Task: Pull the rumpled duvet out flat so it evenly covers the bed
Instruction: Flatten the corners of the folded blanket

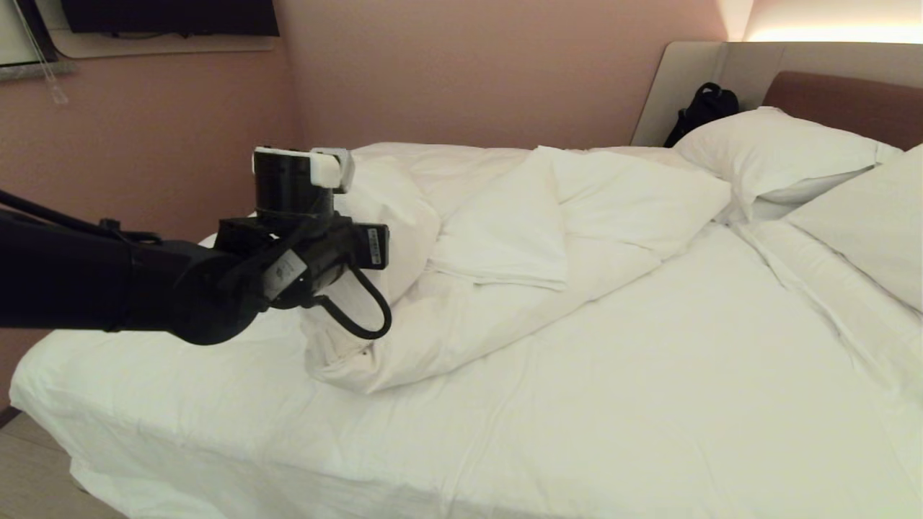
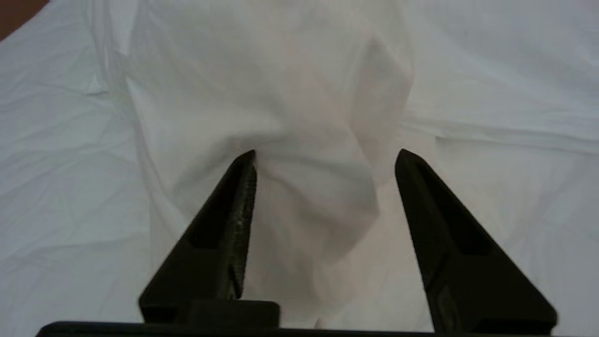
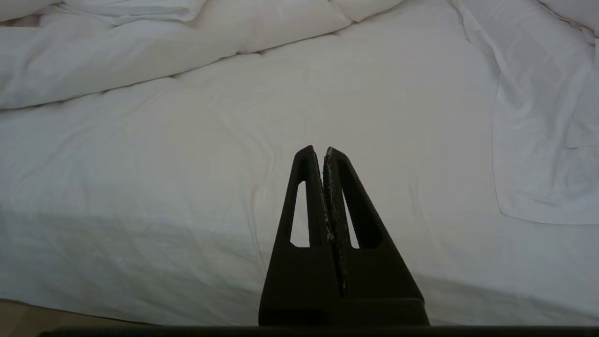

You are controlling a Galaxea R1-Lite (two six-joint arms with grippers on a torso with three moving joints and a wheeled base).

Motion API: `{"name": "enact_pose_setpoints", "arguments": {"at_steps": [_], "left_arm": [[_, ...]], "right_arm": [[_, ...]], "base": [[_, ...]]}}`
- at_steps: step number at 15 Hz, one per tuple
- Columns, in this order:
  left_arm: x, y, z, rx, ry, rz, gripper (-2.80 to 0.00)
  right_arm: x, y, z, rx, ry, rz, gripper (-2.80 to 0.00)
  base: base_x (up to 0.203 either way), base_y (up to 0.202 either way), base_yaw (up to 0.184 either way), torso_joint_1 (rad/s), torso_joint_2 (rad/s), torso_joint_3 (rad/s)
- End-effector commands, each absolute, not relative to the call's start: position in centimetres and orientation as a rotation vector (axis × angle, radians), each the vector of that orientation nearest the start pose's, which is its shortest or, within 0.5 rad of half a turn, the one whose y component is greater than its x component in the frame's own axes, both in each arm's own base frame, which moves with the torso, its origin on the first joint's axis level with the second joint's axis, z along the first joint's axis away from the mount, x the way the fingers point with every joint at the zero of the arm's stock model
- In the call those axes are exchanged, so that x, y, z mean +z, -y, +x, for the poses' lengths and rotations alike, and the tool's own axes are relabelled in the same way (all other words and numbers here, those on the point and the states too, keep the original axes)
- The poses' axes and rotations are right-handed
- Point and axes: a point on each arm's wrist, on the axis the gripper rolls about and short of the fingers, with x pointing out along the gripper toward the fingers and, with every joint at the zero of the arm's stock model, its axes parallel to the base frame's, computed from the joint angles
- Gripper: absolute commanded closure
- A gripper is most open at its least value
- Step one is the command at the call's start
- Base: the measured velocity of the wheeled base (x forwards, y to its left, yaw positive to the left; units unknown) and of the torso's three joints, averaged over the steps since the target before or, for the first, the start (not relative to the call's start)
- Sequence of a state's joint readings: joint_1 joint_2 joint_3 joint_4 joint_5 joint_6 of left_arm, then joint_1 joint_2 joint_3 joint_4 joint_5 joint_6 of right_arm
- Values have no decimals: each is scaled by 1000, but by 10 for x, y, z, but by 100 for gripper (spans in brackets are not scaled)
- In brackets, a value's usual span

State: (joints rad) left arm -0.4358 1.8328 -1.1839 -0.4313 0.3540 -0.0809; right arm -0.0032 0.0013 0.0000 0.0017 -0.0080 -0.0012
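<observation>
Pink-walled room, wide white-sheeted bed [image 1: 613, 404]: the thick, puffy white duvet [image 1: 505, 245] is lying bunched along its far left side, the left gripper [image 2: 325, 157] gaping, empty, over a fold.

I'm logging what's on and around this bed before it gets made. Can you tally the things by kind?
Duvet, bunched and rumpled: 1
Pillows, one and another: 2
Black bag by the headboard: 1
Bed: 1
Total: 5
</observation>
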Motion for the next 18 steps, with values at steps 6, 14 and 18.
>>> {"name": "enact_pose_setpoints", "arguments": {"at_steps": [6, 14, 18], "left_arm": [[228, 145, 330, -72, -156, -16, -280], [200, 155, 363, -59, -45, -50, -280], [193, 151, 378, -33, -6, -63, -280]], "right_arm": [[75, 0, -23, -11, -3, -2, 0], [75, 0, -23, -11, -3, -2, 0], [75, 0, -23, -11, -3, -2, 0]], "base": [[0, 0, 0, 0, 0, 0], [0, 0, 0, 0, 0, 0], [0, 0, 0, 0, 0, 0]]}}
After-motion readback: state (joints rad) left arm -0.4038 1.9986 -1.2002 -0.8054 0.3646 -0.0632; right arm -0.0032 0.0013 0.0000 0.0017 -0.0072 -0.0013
